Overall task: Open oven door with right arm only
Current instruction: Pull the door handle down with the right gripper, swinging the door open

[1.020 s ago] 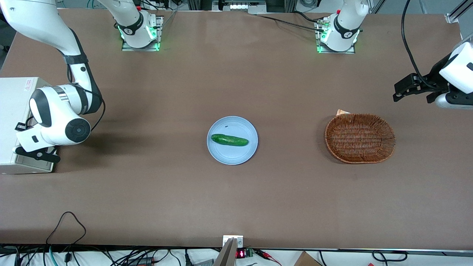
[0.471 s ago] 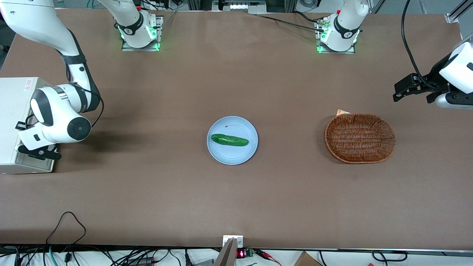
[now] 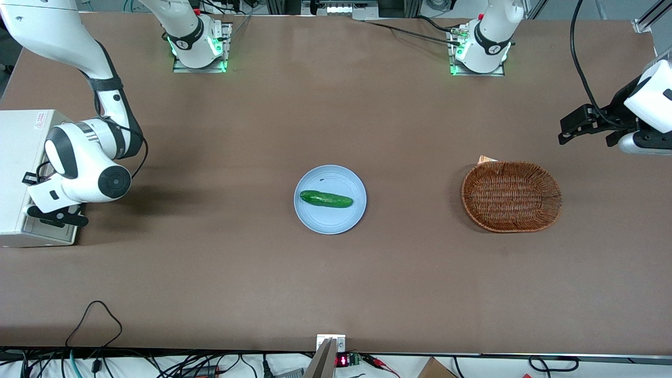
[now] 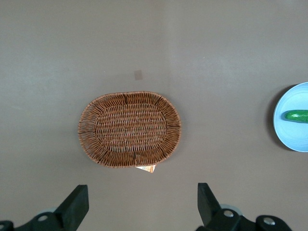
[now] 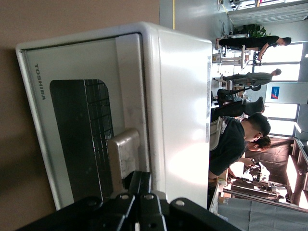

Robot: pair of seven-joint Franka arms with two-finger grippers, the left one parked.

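the oven (image 3: pixel 23 176) sits at the working arm's end of the counter (image 3: pixel 336 273), and everything here is easiest placed from it. its door (image 5: pixel 82 139) is shut against the white body, the dark glass window showing the rack wires inside, the silver handle (image 5: pixel 124 153) running along the door's upper edge. the right arm (image 3: pixel 84 163) bends down from above and ends directly in front of the oven, its big white wrist hanging over the door side. the gripper (image 3: pixel 56 216) is pressed up to the oven's front, at the handle; in the wrist view the gripper's (image 5: pixel 139 204) black body crowds right against the handle's end, but i cannot tell whether it has the handle, or how wide it is set.

well away from the oven, around the middle of the counter, a pale blue plate (image 3: pixel 346 218) holds a cucumber (image 3: pixel 326 199) lying flat across it. farther still from the oven, toward the parked arm's end, is an oval wicker basket (image 3: pixel 512 196), with a small tan scrap (image 3: pixel 486 159) poking out from under its rim.
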